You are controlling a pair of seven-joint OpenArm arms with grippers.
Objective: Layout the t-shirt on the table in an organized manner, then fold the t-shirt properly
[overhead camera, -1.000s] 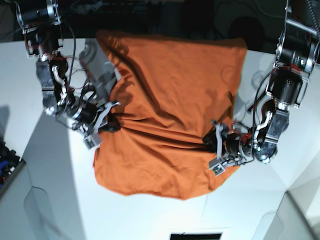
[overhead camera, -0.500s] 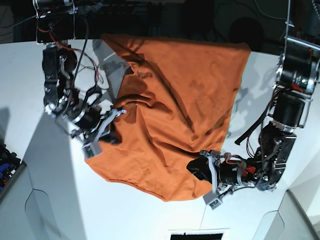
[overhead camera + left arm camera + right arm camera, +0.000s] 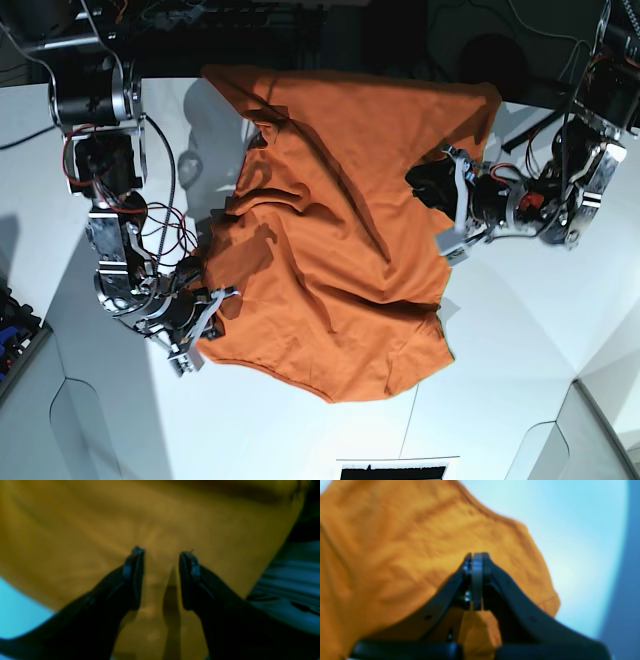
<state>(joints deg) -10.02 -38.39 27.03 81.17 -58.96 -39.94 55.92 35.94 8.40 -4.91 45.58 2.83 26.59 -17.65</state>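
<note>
On white surface [image 3: 90, 420], t-shirt [image 3: 340, 230] lies rumpled, unspread. My right gripper [image 3: 476, 562] pinched closed on its edge. My left gripper [image 3: 161, 555] jaws apart at opposite side, cloth below, not clamped. Risk: one-sided pull bunches fabric, or thin pinch slips.

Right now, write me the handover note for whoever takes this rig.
Left pincer: open, jaws apart over the cloth at the shirt's edge; no cloth lies between them.
Right pincer: shut; it sits at the t-shirt edge on the other side, a grip on cloth not clearly visible.
The t-shirt lies bunched and wrinkled on the table, one end at the far edge.
Done: nothing finished; shirt not flat.
Left: spread it flat, then fold.
</note>
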